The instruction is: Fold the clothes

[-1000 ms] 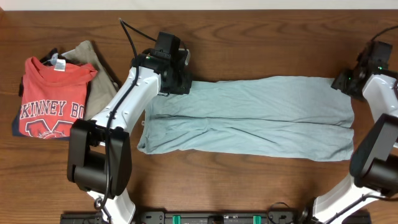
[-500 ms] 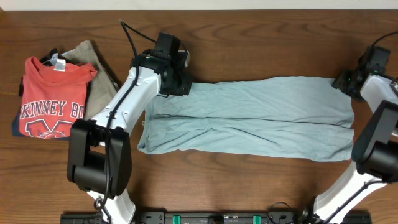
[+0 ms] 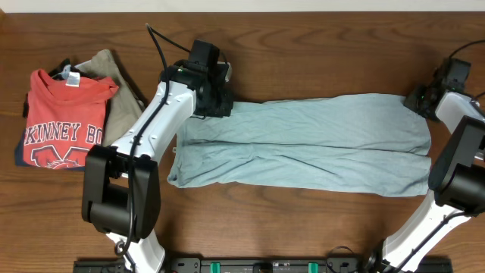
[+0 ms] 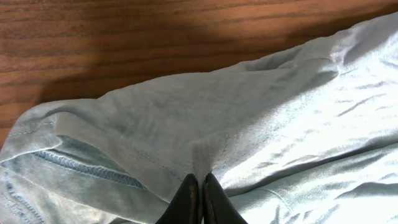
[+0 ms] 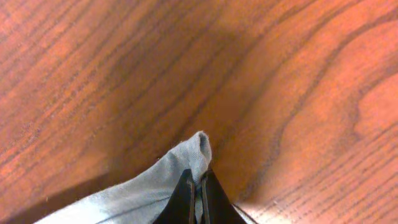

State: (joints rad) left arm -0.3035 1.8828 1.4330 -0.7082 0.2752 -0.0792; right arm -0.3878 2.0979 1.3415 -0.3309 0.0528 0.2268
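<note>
A light blue garment lies spread flat across the middle of the wooden table, folded lengthwise into a long band. My left gripper is shut on its far left corner, the cloth pinched between the black fingertips. My right gripper is shut on the far right corner, where a small tip of blue cloth sticks out past the fingertips.
A folded stack lies at the far left of the table: a red printed T-shirt on top, a tan garment and a dark blue one beneath. Bare wood runs behind the blue garment.
My right gripper has closed on the garment's far right corner; it stood open a second ago. The left gripper and the cloth have stayed put.
</note>
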